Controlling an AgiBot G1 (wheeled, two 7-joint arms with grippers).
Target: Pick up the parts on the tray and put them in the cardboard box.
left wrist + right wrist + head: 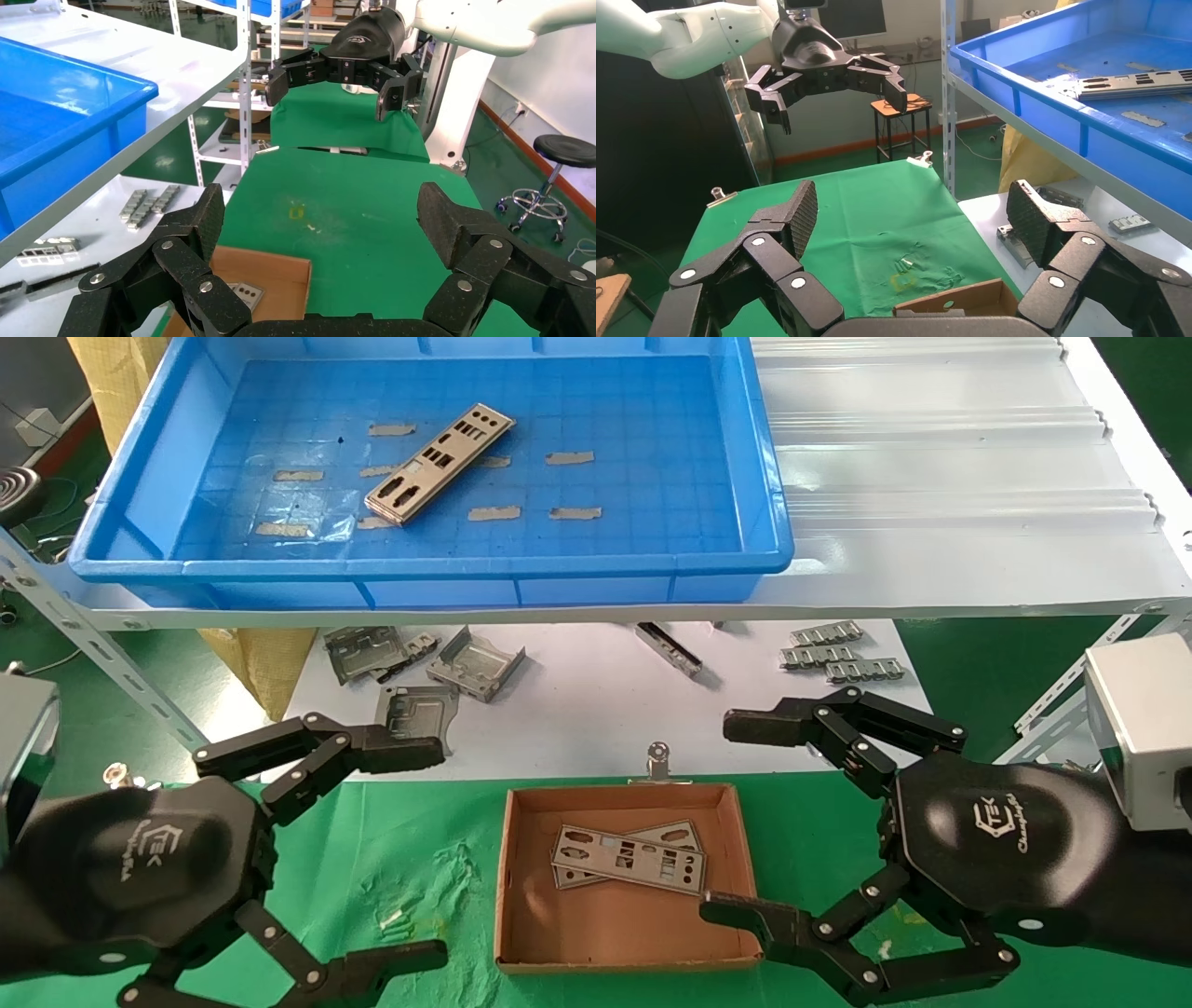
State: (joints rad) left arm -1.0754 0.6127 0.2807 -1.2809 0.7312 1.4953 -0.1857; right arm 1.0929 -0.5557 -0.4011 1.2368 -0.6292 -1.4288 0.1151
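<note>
- Head view: one part [439, 465] left on tray [773, 514], upper shelf; two parts [629, 860] stacked flat in cardboard box [507, 868] on green surface. Left claw [371, 854] & right claw [745, 817] flank box, both spread wide, empty.
- Left wrist: right claw [334, 88] opposite, gaping, nothing held.
- Right wrist: tray part [1130, 83] flat near wall, reachable.

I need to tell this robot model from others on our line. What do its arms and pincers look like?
Both the left pincer and the right pincer are matte black, with a rounded hexagonal palm housing bearing a white logo, and linked fingers joined by silver rivets. The finger pads are cross-hatched. Silver-grey box modules sit at the wrists, and the arms behind are glossy white shells. No loose cables show.
</note>
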